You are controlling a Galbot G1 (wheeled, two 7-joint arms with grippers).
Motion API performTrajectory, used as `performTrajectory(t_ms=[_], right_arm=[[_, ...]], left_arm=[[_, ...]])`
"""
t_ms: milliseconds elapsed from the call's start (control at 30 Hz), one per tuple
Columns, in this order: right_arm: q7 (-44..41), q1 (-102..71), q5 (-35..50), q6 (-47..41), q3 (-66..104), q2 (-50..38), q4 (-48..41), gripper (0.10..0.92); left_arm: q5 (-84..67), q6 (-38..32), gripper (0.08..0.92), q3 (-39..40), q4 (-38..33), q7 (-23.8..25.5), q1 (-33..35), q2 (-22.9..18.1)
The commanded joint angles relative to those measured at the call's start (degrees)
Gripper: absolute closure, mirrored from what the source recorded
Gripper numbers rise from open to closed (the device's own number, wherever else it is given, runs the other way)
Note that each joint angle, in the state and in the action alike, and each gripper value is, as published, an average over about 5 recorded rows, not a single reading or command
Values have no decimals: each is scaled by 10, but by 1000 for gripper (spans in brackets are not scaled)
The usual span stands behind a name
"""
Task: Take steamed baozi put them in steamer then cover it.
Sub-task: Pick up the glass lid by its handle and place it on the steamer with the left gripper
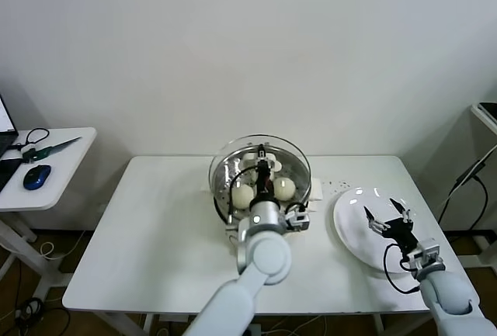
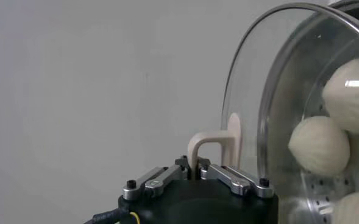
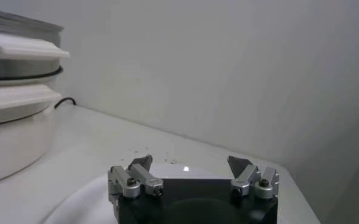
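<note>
Left wrist view shows the left gripper (image 2: pixel 197 173) with its jaws closed on the white handle (image 2: pixel 219 143) of the cover (image 2: pixel 270 91), the handle rising straight from between the fingertips and the glass disc standing just beyond them. Through the glass, on the far side from the jaws, sit the steamed baozi (image 2: pixel 319 146), already inside the steamer (image 1: pixel 225 188). In the head view the cover seems tilted, its far edge raised over the basket, so it does not look seated yet. Doing this step well would mean levelling the lid so its metal rim meets the steamer's rim all round, lowering slowly, and letting go only once the rim rests evenly; a skewed drop could let the glass slide off or press a bun. Farther out, the right gripper (image 1: pixel 387 218) hovers over the white plate (image 1: pixel 349 231) on the table (image 1: pixel 155 235), its jaws spread wide and holding nothing, well apart from the steamer and out of the lid's way.
</note>
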Motion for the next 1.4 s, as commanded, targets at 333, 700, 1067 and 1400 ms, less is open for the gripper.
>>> performTrajectory(t_ms=[333, 700, 1067, 1400], right_arm=[[-2, -2, -9, 4, 6, 4, -3, 203], [-6, -4, -15, 8, 9, 7, -7, 203], [-11, -4, -18, 11, 12, 8, -10, 203], [-14, -5, -24, 13, 14, 11, -13, 203]], left_arm=[[-22, 28, 850, -6, 76, -25, -11, -21], [-34, 28, 850, -11, 88, -32, -18, -20], [-49, 28, 850, -10, 88, -47, -15, -20], [-48, 28, 850, -7, 91, -46, -14, -21]])
